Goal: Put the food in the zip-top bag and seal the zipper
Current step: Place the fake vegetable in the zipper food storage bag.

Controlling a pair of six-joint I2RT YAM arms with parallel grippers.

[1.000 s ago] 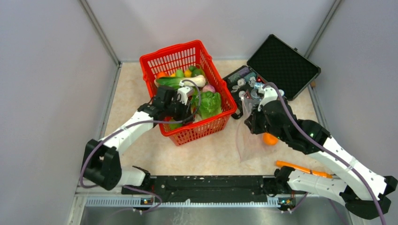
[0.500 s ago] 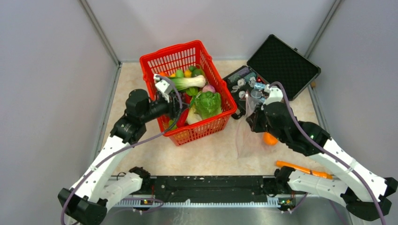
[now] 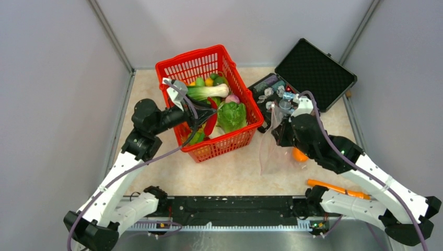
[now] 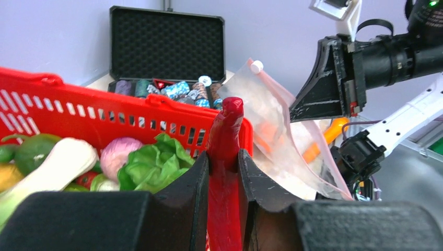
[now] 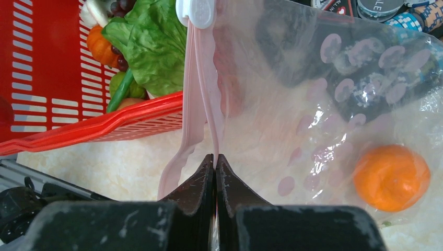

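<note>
My left gripper [image 4: 223,162] is shut on a red chili [image 4: 225,136] and holds it above the red basket [image 3: 172,70], pointing toward the bag. In the top view the chili [image 3: 211,123] hangs over the other food, with the lettuce [image 3: 231,116] beside it. My right gripper [image 5: 215,157] is shut on the pink zipper [image 5: 203,94] edge of the clear zip-top bag [image 5: 292,104], holding the mouth up and parted. The bag's white slider [image 5: 196,11] sits at the far end. An orange round [image 5: 392,178] lies inside the bag [image 3: 271,154].
An open black case [image 3: 313,68] with grey-blue trinkets [image 3: 271,91] stands behind the bag. An orange carrot-like stick [image 3: 334,187] lies near the right arm's base. The basket also holds a pumpkin [image 5: 96,44] and a leek [image 3: 209,92]. Grey walls close in three sides.
My left gripper came up out of the basket with the red chili, its arm drawing back to the left. The right gripper and bag barely moved.
</note>
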